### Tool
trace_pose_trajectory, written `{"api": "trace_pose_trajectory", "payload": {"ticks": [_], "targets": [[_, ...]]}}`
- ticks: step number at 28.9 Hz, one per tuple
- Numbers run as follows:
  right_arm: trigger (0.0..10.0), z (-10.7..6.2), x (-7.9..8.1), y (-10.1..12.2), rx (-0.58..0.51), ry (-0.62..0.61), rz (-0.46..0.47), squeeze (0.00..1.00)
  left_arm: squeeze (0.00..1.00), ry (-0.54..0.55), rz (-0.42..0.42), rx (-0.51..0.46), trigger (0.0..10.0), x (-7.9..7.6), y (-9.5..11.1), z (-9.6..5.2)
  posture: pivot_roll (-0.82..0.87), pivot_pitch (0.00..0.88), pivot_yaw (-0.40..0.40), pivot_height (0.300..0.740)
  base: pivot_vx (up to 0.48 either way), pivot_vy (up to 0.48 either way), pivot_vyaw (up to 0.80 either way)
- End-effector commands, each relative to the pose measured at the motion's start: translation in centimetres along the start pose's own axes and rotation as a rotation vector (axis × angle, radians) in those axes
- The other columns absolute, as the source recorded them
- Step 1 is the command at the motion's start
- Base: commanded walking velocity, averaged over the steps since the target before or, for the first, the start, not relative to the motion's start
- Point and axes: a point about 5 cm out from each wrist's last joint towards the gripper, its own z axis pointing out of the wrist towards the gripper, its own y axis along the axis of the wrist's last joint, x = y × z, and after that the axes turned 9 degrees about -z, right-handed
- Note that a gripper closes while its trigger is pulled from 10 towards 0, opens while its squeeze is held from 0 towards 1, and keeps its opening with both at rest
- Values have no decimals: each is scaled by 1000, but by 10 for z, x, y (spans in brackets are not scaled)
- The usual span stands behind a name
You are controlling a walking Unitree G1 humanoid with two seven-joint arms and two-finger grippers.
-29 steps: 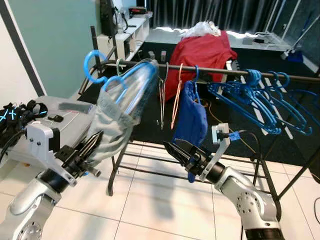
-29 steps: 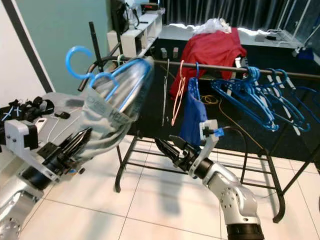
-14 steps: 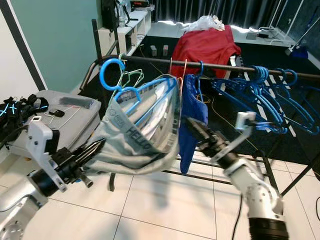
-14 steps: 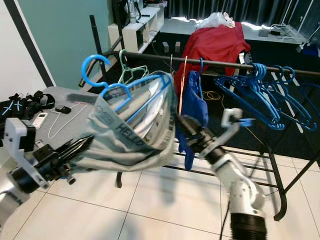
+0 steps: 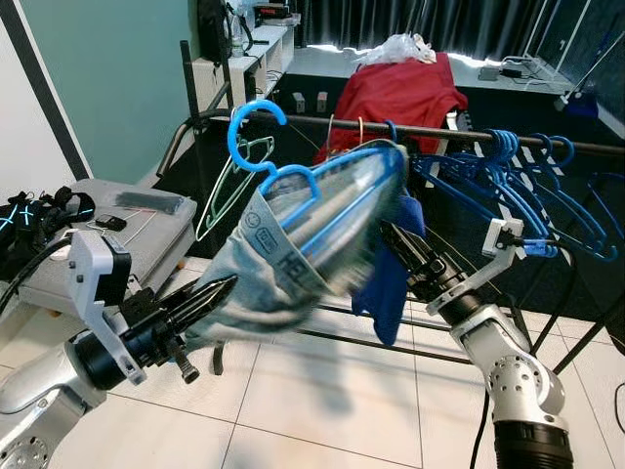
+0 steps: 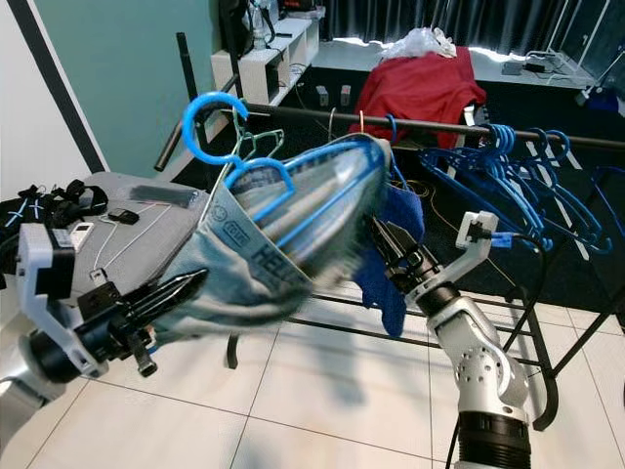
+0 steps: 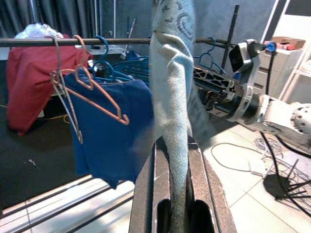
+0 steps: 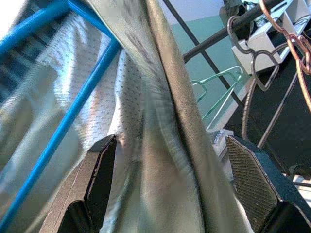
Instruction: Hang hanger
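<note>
Two grippers at work: left gripper (image 5: 210, 295) clenched on grey garment (image 5: 293, 244); right gripper (image 5: 398, 246) splayed; blue hanger (image 5: 256, 137) lifted nearer rail (image 5: 469, 134), unhooked yet.

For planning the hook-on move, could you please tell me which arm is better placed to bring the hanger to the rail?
Probably the left: its end effector is shut on the grey garment that carries the blue hanger, while the right end effector is open around the cloth near the rail.

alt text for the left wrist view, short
The left gripper is shut on a fold of the grey garment, which rises straight up from its fingers. Behind it, a blue garment hangs on the rail, with the right gripper alongside.
</note>
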Motion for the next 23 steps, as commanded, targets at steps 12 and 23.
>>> {"api": "trace_pose_trajectory", "payload": {"ticks": [12, 23], "targets": [[0, 5, -6, 7, 15, -21, -87, 0, 0, -135, -16, 38, 10000, -18, 8, 0, 26, 0, -15, 740, 0, 0, 0], [0, 6, -6, 16, 4, -11, -110, 0, 0, 21, 127, 206, 10000, 8, -1, -14, 20, 0, -16, 740, 0, 0, 0]]}}
